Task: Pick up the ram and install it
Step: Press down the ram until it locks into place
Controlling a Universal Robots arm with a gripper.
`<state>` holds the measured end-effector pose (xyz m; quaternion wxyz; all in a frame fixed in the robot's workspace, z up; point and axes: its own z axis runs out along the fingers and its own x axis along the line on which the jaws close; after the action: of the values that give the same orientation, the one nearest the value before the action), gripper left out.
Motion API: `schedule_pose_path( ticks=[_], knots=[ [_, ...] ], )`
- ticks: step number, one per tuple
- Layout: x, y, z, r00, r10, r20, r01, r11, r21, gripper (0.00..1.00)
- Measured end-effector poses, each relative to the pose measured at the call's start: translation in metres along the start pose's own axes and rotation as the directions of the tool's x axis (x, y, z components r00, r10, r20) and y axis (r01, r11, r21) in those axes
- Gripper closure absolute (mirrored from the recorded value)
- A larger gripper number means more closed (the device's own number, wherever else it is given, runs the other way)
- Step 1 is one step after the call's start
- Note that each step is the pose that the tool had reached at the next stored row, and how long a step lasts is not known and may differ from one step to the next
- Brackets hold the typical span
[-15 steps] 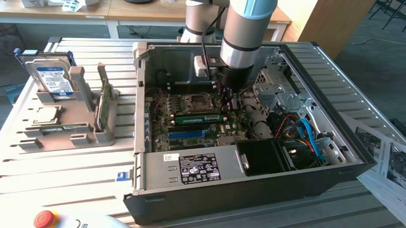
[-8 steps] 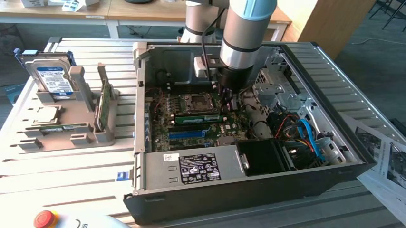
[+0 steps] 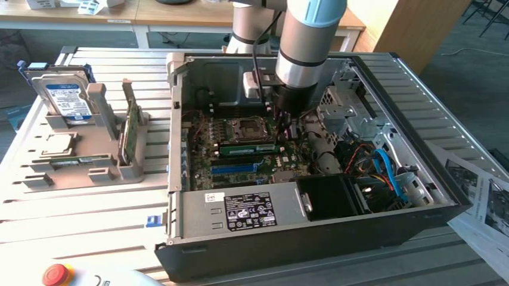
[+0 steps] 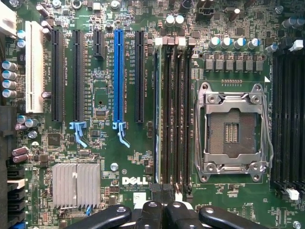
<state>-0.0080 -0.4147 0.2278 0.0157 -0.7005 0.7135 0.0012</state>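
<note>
**Exterior view.** A slatted metal counter [image 3: 95, 202] carries an open computer case [image 3: 318, 235] lying on its side. Wooden furniture stands behind it. Printed papers [image 3: 485, 196] lie at the exterior view's right, and a red button [image 3: 57, 274] sits at the near corner. Well away from the fingers, toward the exterior view's left, a grey holder [image 3: 99, 143] keeps a hard drive [image 3: 65, 98] and a green card [image 3: 131, 128] upright.

The arm [image 3: 306, 42] reaches down into the case, and the fingers [image 3: 286, 122] hang low over the motherboard [image 3: 211, 170]. The ram [image 3: 247, 145] stands on its long edge in the board beside the processor socket [image 3: 247, 128]. Its long axis runs across the case, roughly from the exterior view's left to its right. One end lies just below the fingers and the rest stretches away from them toward the left. From here I cannot tell whether they touch it.

**Wrist view.** The fingers [image 4: 153, 212] are pressed together, with nothing visible between them. Directly beyond their tips a bank of dark memory slots [image 4: 174, 114] runs straight away from them, its long axis in line with the closed pair. The processor socket [image 4: 232, 131] is to one side of the bank and a blue slot [image 4: 118, 76] to the other. Seen edge-on, I cannot tell which slot holds the ram.
</note>
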Motion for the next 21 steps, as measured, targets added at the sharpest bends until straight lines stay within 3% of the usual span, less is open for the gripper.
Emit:
schedule_pose_path(
  ticks=[21],
  knots=[
    [0.0001,0.0001,0.0034,1.0,0.0,-0.0002,0.0,1.0,0.0005,0.9]
  ],
)
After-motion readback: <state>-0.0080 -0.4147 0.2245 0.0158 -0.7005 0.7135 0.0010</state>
